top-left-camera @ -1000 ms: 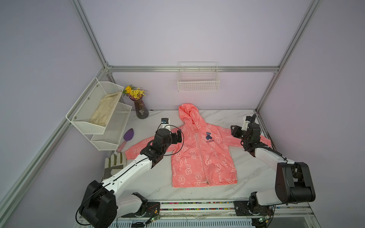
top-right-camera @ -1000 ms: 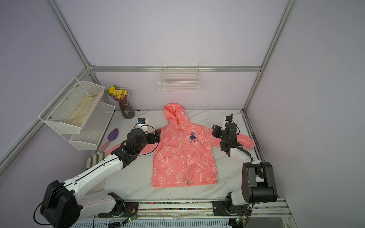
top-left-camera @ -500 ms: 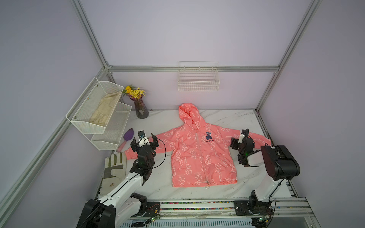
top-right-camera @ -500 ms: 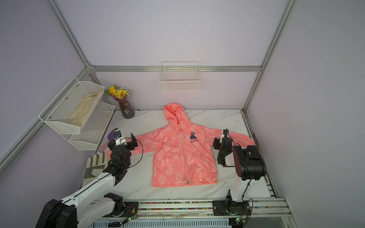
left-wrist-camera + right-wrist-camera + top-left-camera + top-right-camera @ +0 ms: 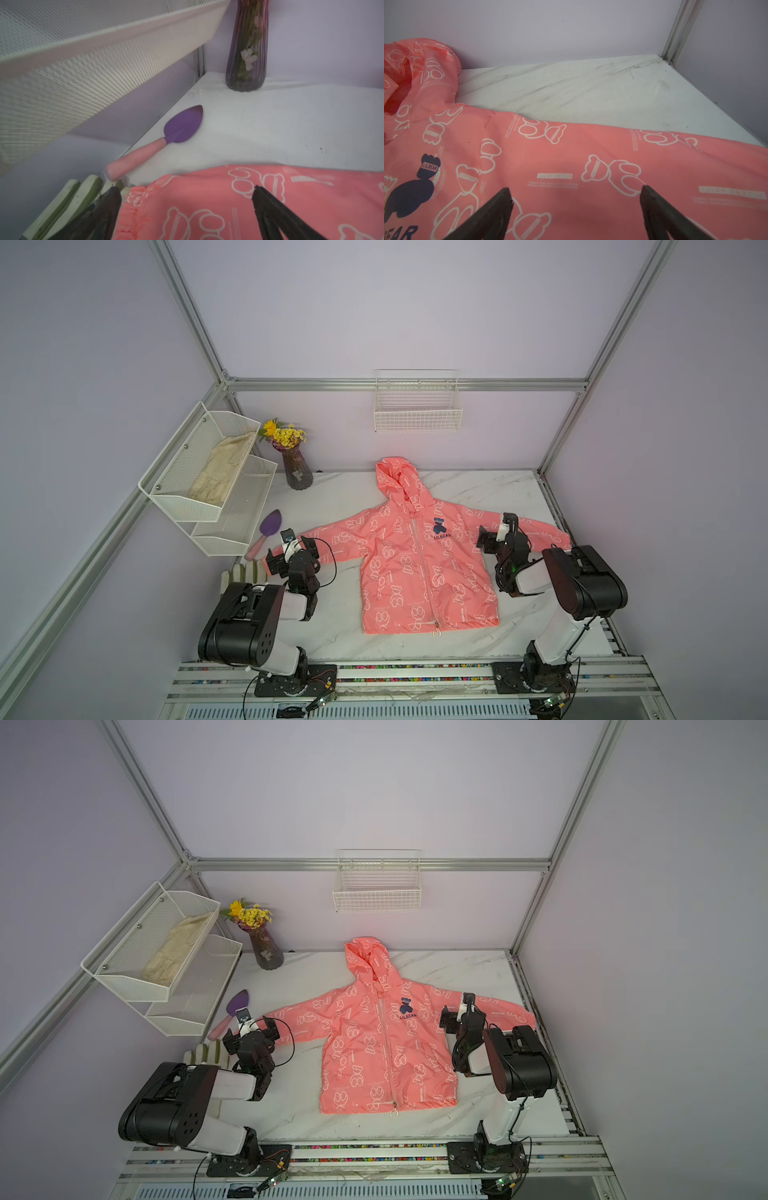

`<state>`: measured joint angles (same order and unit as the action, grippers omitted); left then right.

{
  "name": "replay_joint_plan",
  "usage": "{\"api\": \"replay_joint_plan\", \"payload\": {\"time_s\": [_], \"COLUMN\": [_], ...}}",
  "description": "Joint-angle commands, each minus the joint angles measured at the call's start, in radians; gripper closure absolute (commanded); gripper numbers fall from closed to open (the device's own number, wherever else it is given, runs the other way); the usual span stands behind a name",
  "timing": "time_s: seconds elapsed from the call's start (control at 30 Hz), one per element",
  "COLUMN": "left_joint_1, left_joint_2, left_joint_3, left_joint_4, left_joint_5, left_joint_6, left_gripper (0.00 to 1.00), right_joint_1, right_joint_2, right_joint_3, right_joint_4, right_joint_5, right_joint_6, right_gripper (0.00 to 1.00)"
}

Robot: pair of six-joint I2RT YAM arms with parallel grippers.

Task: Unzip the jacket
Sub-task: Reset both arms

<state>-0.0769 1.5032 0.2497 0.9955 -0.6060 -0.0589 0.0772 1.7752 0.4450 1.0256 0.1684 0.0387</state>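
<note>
The jacket (image 5: 419, 564) lies flat, front up, in the middle of the white marble table (image 5: 332, 622); its long axis runs from the hood at the back wall to the hem at the near rail, and the sleeves spread out to either side. The ring pull (image 5: 436, 632) sits at the hem; the front panels lie together along the zipper line, and I cannot tell whether the teeth are joined.

One cuff reaches close to the table's right edge; the other ends just beside a work glove (image 5: 245, 572) and a purple trowel (image 5: 182, 126) along the left edge. Bare marble shows in front of the hem, between the body and the left arm, and behind the right-hand sleeve up to the back corner post.

The left gripper (image 5: 186, 190) hovers over the left-hand cuff with its jaws spread wide, pinching nothing; the right gripper (image 5: 575, 189) hangs over the other sleeve near the shoulder, jaws likewise wide apart and clear of the cloth.

A two-tier mesh shelf (image 5: 174, 506) hangs on the left wall; a beige cloth (image 5: 220, 472) lies in its upper tier. A wire basket (image 5: 417, 423) hangs on the back wall; a dark vase (image 5: 297, 468) holds yellow flowers in the back left corner.
</note>
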Motion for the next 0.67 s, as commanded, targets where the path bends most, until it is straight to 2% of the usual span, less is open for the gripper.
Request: {"api": "replay_joint_plan", "payload": {"time_s": [0.0,0.03,0.07,0.1,0.13,0.23,0.33,0.63], "left_joint_1": [0.012,0.017,0.017,0.024,0.046,0.048,0.048,0.047], "left_joint_2": [0.029,0.109,0.114,0.062,0.048,0.088,0.066,0.074], "left_joint_3": [0.079,0.075,0.086,0.123,0.159,0.105,0.124,0.113], "left_joint_4": [-0.011,0.140,0.123,-0.048,-0.149,0.032,-0.044,-0.008], "left_joint_5": [0.172,0.187,0.186,0.211,0.224,0.223,0.221,0.222], "left_joint_6": [0.007,0.053,0.062,0.017,-0.016,0.018,-0.001,0.010], "left_gripper": [0.00,0.00,0.00,0.00,0.00,0.00,0.00,0.00], "right_joint_1": [-0.003,-0.002,-0.002,-0.002,-0.002,-0.003,-0.004,-0.022], "right_joint_2": [0.009,0.009,0.009,0.009,0.009,0.009,0.010,0.005], "right_joint_3": [0.005,0.006,0.005,0.005,0.005,0.006,0.007,0.017], "right_joint_4": [0.050,0.048,0.050,0.049,0.047,0.044,0.044,0.019], "right_joint_5": [0.019,0.019,0.019,0.019,0.017,0.017,0.017,-0.022], "right_joint_6": [-0.023,-0.022,-0.022,-0.022,-0.021,-0.019,-0.019,-0.017], "right_gripper": [0.03,0.03,0.03,0.03,0.03,0.03,0.03,0.03]}}
